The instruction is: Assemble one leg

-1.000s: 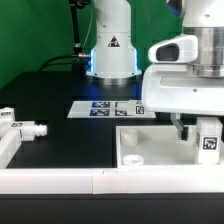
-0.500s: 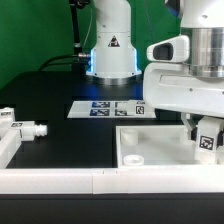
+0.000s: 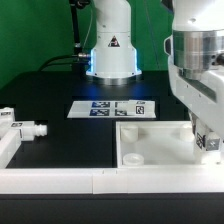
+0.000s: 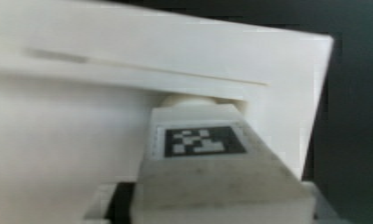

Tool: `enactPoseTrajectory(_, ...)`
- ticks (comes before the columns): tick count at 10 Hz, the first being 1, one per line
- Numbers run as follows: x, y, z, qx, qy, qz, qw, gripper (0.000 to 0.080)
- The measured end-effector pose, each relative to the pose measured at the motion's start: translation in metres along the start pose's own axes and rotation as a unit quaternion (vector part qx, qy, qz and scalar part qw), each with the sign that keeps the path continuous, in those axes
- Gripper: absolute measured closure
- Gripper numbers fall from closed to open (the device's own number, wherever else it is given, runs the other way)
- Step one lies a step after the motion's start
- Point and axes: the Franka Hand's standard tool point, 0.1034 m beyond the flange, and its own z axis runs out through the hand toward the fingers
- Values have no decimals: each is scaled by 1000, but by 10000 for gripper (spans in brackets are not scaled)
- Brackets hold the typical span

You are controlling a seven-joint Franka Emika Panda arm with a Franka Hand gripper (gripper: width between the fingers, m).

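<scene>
My gripper [image 3: 206,133] is shut on a leg [image 3: 208,142], a small white block with a black-and-white tag. It holds the leg upright at the corner of the large white square panel [image 3: 150,148] on the exterior view's right. In the wrist view the leg [image 4: 204,150] shows its tag. Its narrow stub [image 4: 201,101] meets a recess in the panel [image 4: 112,90]. The gripper [image 4: 209,205] clamps the leg's sides, with a dark finger [image 4: 112,203] showing beside it.
Another leg [image 3: 27,127] lies on the black table at the exterior view's left, with one more tagged part [image 3: 7,113] behind it. The marker board [image 3: 112,108] lies before the robot base [image 3: 110,55]. A white rail [image 3: 100,181] runs along the front.
The hand has turned about its upright axis above the panel's corner. The gripper has closed on the leg.
</scene>
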Motion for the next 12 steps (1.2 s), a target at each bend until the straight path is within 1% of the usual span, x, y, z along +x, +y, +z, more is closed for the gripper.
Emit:
enactPoseTrajectory(1,0,0,-1,0,-3,61,998,515)
enactPoseTrajectory(3,-1,0,0,0,-3,126,992,515)
enactPoseTrajectory(5,-2,1,-1,2,3,150,989,515)
enactPoseTrajectory(6,-1,1,0,1,3,150,989,464)
enactPoseTrajectory(7,-1,1,1,1,3,148,989,329)
enactPoseTrajectory(8,-1,1,0,2,3,148,989,329)
enactPoseTrajectory(9,-1,0,0,3,3,147,989,185)
enactPoseTrajectory(10,-4,-1,-10,8,-1,133,991,160)
enactPoseTrajectory(11,-8,0,-28,14,-9,124,992,160)
enactPoseTrajectory(12,-8,0,-41,16,-15,121,992,151)
